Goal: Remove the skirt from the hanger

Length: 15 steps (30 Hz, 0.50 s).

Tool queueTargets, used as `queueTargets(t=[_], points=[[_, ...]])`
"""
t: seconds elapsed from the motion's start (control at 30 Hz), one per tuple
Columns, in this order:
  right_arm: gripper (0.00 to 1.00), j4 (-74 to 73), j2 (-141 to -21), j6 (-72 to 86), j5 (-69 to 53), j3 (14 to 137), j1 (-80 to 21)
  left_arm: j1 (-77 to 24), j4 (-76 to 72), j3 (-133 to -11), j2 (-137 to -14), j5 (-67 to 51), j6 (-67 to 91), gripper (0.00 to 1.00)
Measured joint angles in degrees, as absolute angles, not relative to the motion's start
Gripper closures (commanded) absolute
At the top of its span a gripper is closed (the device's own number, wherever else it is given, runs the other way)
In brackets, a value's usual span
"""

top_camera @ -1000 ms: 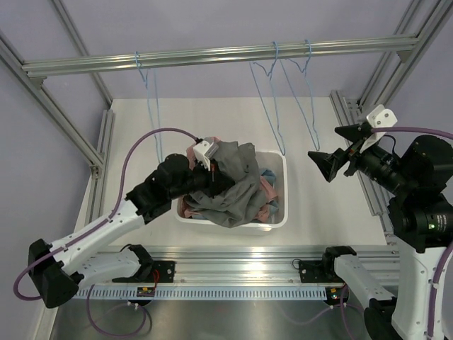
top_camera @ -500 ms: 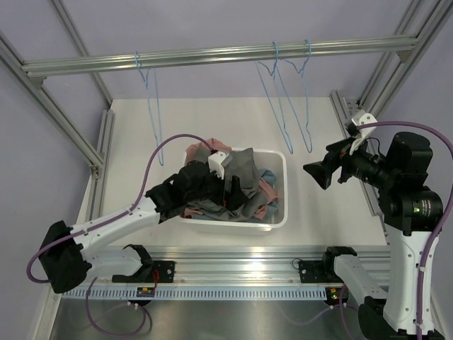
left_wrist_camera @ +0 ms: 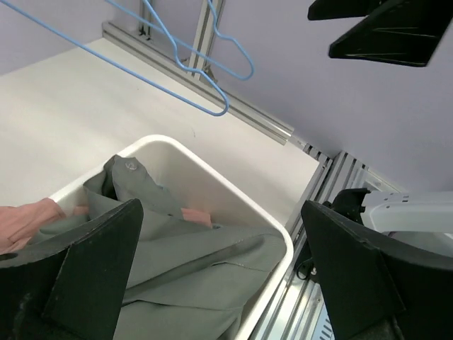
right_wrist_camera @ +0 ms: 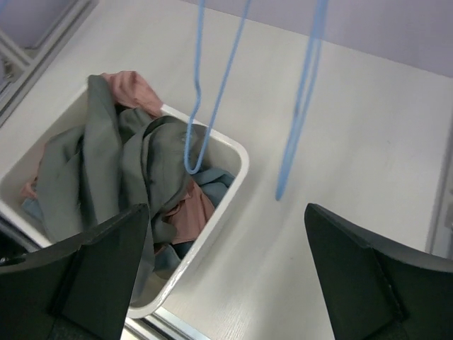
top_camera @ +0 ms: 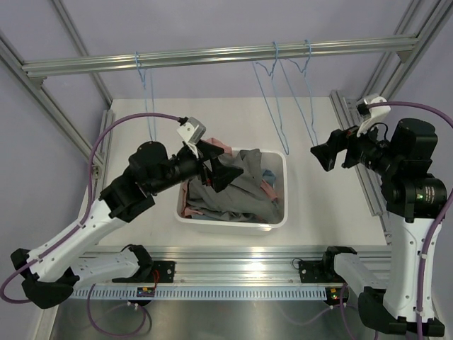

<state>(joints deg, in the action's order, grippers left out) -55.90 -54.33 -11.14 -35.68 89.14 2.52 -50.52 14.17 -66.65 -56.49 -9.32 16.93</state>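
White desk [top_camera: 318, 205] under an aluminium rail [top_camera: 212, 55] carries a white bin [top_camera: 233, 225]. From above, the left tool [top_camera: 216, 167] covers the bin's far left corner; its fingers [left_wrist_camera: 92, 276] stand wide apart and hold nothing. The grey skirt [top_camera: 244, 195] lies crumpled in the bin over pink cloth [right_wrist_camera: 131, 88] and blue cloth [right_wrist_camera: 212, 177], which show only at the edges. Three blue hangers [top_camera: 272, 106] hang from the rail, apart from the skirt. The right tool [top_camera: 330, 149] is also spread, in the air right of the bin; both wrist views cut the fingers off at the lower edge
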Motion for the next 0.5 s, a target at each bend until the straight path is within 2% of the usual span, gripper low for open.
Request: queueTargets(t=[0.27, 0.5], points=[[0.01, -53.49, -54.57, 0.84, -12.93, 91.07, 2.68, -50.57, 21.82, -70.74, -52.9, -6.28, 15.49, 0.01], [0.0, -53.34, -54.48, 3.92, -3.18, 92.23, 2.68, -50.57, 27.53, -74.35, -46.83, -2.28, 13.02, 0.01]])
